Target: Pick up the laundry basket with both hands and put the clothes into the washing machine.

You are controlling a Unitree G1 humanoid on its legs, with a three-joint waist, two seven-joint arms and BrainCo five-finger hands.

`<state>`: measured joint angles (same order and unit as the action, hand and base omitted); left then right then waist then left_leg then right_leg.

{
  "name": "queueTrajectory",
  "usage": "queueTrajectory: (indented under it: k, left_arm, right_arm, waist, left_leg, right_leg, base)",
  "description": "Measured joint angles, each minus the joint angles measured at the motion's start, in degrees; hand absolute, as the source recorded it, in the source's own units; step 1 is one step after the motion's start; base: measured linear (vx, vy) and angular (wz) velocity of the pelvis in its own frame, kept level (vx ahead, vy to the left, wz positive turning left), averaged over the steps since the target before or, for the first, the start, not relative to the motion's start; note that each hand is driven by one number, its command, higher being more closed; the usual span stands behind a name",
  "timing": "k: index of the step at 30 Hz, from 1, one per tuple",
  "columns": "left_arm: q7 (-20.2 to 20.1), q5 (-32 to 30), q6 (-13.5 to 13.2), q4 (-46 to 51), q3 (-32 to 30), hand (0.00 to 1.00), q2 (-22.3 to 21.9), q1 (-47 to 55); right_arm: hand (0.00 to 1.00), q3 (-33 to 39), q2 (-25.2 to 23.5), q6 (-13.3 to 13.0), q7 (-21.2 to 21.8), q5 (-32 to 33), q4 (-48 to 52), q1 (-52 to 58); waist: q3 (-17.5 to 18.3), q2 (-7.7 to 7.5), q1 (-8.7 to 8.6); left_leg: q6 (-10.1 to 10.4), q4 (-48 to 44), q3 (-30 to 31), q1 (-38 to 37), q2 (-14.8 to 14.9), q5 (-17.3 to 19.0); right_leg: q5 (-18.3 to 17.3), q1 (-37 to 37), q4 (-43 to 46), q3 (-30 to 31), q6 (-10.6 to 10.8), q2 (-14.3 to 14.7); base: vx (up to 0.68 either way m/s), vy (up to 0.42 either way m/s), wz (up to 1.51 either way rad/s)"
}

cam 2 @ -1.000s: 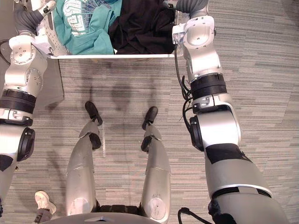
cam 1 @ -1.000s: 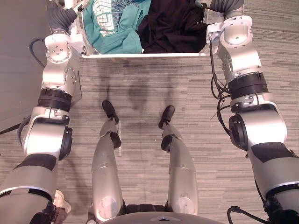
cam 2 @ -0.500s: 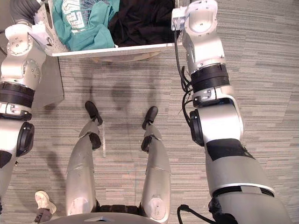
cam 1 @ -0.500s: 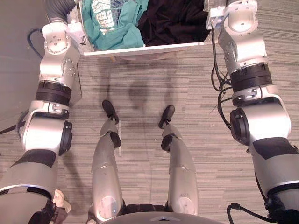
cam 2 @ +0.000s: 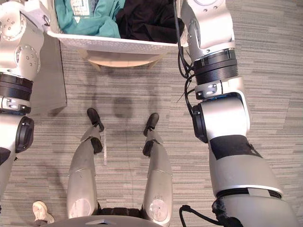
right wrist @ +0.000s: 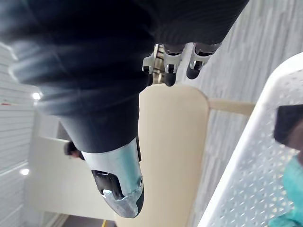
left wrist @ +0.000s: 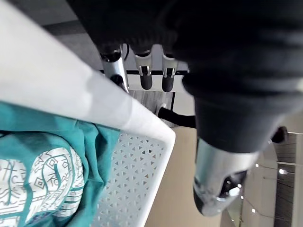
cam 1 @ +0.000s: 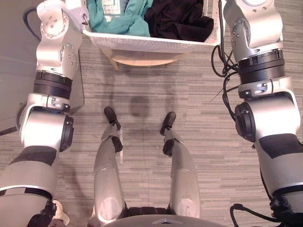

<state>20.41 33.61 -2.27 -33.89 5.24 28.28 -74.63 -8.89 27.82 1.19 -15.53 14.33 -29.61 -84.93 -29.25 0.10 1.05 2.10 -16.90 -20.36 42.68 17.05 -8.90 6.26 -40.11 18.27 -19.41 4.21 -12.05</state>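
The white perforated laundry basket (cam 1: 151, 43) hangs between my two arms, clear of a beige stool (cam 1: 142, 57) below it. A teal printed garment (cam 1: 118, 19) fills its left half and a black garment (cam 1: 180, 19) its right half. In the left wrist view my left hand (left wrist: 142, 71) has its fingers open at the basket's rim (left wrist: 142, 118), which crosses in front of one finger. The right wrist view has my right hand (right wrist: 170, 66) open beside the basket's other wall (right wrist: 246, 170), with the thumb standing apart.
Striped grey carpet lies under and around the stool. A smooth grey panel (cam 2: 52, 80) sits on the floor at my left. A person's white shoe (cam 2: 40, 210) is near my left side, and a person (right wrist: 73, 149) stands far off by a beige wall.
Both arms have risen and carried the basket up off the stool, which has come into sight beneath it. The basket's near wall now faces me.
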Motion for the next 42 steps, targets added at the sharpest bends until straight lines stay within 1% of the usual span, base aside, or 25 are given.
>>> queueTrajectory:
  k: [3,5,7,10,14,16,18,19,23,24,28,32,34,37,38,40,42]
  left_arm:
    - [0.09,-0.06,-0.63,2.74,0.01,0.00,0.75,-0.09]
    - [0.10,-0.19,-1.64,4.63,0.03,0.00,2.50,-0.13]
    - [0.10,-0.39,-2.74,5.78,-0.06,0.00,5.07,-0.12]
    - [0.10,-1.30,-3.13,5.72,-0.13,0.00,5.59,-0.01]
    - [0.04,-1.31,-3.13,5.17,-0.22,0.00,5.58,1.93]
    - [0.01,-1.31,-3.09,3.40,-0.75,0.00,5.56,2.51]
    - [0.11,-1.31,-2.71,1.55,-1.39,0.00,5.36,3.13]
    - [0.12,-1.31,-2.24,0.89,-2.84,0.00,4.50,4.15]
    - [0.62,-1.30,-0.88,-1.10,-4.11,0.00,1.77,7.02]
    - [0.63,-1.30,-0.86,-1.10,-5.05,0.00,1.07,7.84]
    - [0.80,-1.31,-0.89,-0.15,-5.72,0.00,1.03,9.44]
    - [1.44,-1.31,-1.23,5.53,-6.77,0.00,1.08,12.74]
    - [1.73,-1.30,-1.58,9.55,-7.55,0.00,1.32,15.12]
    - [1.67,-1.35,-3.22,17.43,-8.01,0.00,1.72,21.05]
    - [1.61,-1.35,-3.76,20.46,-9.25,0.00,1.74,23.82]
    - [1.54,-1.35,-5.14,22.83,-11.22,0.00,1.79,27.57]
    - [0.95,-1.29,-6.05,25.67,-14.61,0.00,1.33,34.47]
  right_arm:
    - [0.00,-0.08,1.30,-0.18,-0.01,0.00,1.97,0.02]
    - [0.00,-0.21,2.59,-0.36,-0.01,-0.02,3.55,0.15]
    - [0.00,-0.56,4.06,-1.35,0.04,-0.07,4.23,1.09]
    - [0.00,-0.58,4.83,-1.45,0.05,-0.17,4.35,3.03]
    - [0.00,-1.81,4.79,-1.46,0.21,-0.19,4.46,5.54]
    - [0.00,-1.79,4.86,-1.46,0.27,-0.21,4.49,5.89]
    - [0.00,-1.76,4.89,-1.43,0.32,-0.26,4.62,5.90]
    - [0.00,-1.76,4.75,-1.42,0.34,-0.27,4.55,5.96]
    - [0.00,-1.76,4.66,-1.39,0.32,-0.30,4.18,5.97]
    - [0.00,-1.76,4.66,-1.39,0.30,-0.66,4.18,5.97]
    - [0.00,-1.72,4.74,-1.40,0.25,-1.19,4.42,7.01]
    - [0.00,-1.66,4.76,-1.41,0.21,-1.21,6.96,11.18]
    - [0.00,-1.21,4.93,-1.39,0.11,-1.22,9.30,13.99]
    - [0.00,2.34,5.03,-1.61,0.07,-1.32,16.76,21.00]
    - [0.00,4.19,5.04,-1.98,0.04,-1.35,19.10,24.14]
    - [0.00,6.21,4.99,-2.78,0.04,-2.18,20.93,28.44]
    - [0.00,9.39,4.21,-3.63,0.21,-3.50,22.42,36.51]
  waist:
    - [0.00,0.00,0.36]
    - [0.00,0.00,0.38]
    - [0.01,0.01,0.47]
    - [0.01,0.02,0.67]
    - [0.01,0.02,0.67]
    - [0.01,0.02,0.70]
    - [0.00,0.02,0.67]
    - [-0.01,0.02,0.68]
    - [-0.03,0.02,0.79]
    - [-0.03,0.02,0.79]
    - [-0.03,0.02,0.96]
    - [-0.03,0.02,0.93]
    - [-0.03,0.01,0.98]
    - [0.00,0.03,1.03]
    - [0.00,0.04,1.06]
    - [0.03,0.05,1.19]
    - [0.10,0.12,1.26]
  left_leg:
    - [0.00,0.06,-0.04,-0.96,-0.01,0.01]
    - [0.00,0.04,-0.04,-1.46,0.01,0.01]
    - [0.05,0.02,-0.03,-2.61,0.02,0.06]
    - [0.41,0.04,0.03,-2.96,0.00,0.32]
    - [0.51,0.04,0.00,-2.29,0.00,0.37]
    - [0.49,-0.02,0.03,-0.71,0.02,0.22]
    - [-0.20,-0.18,0.03,1.64,0.10,-0.39]
    - [-0.30,-0.53,0.08,2.77,0.19,-0.45]
    - [-0.42,-1.14,0.25,3.93,0.30,-0.37]
    - [-0.54,-1.68,0.26,3.93,0.46,-0.14]
    - [-0.59,-4.21,0.63,3.86,0.99,1.46]
    - [-0.47,-5.07,0.72,2.73,1.03,2.03]
    - [-0.38,-4.76,0.74,1.01,0.92,2.09]
    - [0.11,-2.62,0.33,-3.55,-0.16,2.07]
    - [0.20,-1.81,0.25,-5.35,-0.50,2.03]
    - [0.36,-0.82,0.21,-7.73,-0.92,2.00]
    - [0.55,0.79,0.21,-11.23,-1.73,1.95]
  right_leg:
    - [-0.18,0.77,0.18,0.01,-0.23,-0.02]
    - [-0.30,1.24,0.46,0.01,-0.36,-0.05]
    - [-0.69,2.09,0.91,0.05,-0.47,-0.11]
    - [-1.10,2.32,1.17,0.01,-0.59,-0.21]
    - [-1.53,1.71,1.08,-0.02,-0.74,-0.23]
    - [-1.37,0.14,1.10,-0.08,-0.77,-0.24]
    - [-0.45,-2.04,1.12,-0.12,-0.84,-0.24]
    - [-0.24,-3.05,1.26,-0.12,-0.95,-0.28]
    - [-0.39,-3.98,2.11,-0.54,-1.00,-0.53]
    - [-0.60,-3.94,2.79,-0.77,-0.98,-0.67]
    - [-2.34,-3.74,5.25,-0.63,-1.10,-1.08]
    - [-3.41,-2.97,6.98,-0.45,-1.16,-1.54]
    - [-3.73,-1.30,7.00,-0.56,-1.16,-1.61]
    - [-4.71,2.64,6.85,-0.93,-0.96,-2.35]
    - [-5.08,4.42,6.71,-1.30,-0.87,-2.59]
    - [-5.42,6.67,6.24,-1.59,-0.69,-2.72]
    - [-5.96,10.15,5.44,-2.10,-0.21,-3.06]
  base:
    - [-0.04,-0.070,0.02]
    - [-0.04,-0.060,0.02]
    - [-0.06,-0.078,0.03]
    - [-0.08,-0.079,0.03]
    - [-0.06,-0.058,-0.02]
    - [-0.05,-0.056,-0.05]
    - [-0.02,-0.038,-0.07]
    - [0.00,-0.022,-0.05]
    - [0.00,-0.008,0.01]
    - [-0.01,-0.037,0.05]
    - [-0.05,-0.052,0.04]
    - [-0.08,-0.050,0.05]
    - [-0.04,-0.037,0.10]
    - [0.01,-0.038,0.19]
    - [0.05,-0.045,0.23]
    - [0.06,-0.040,0.16]
    - [0.11,-0.039,0.18]
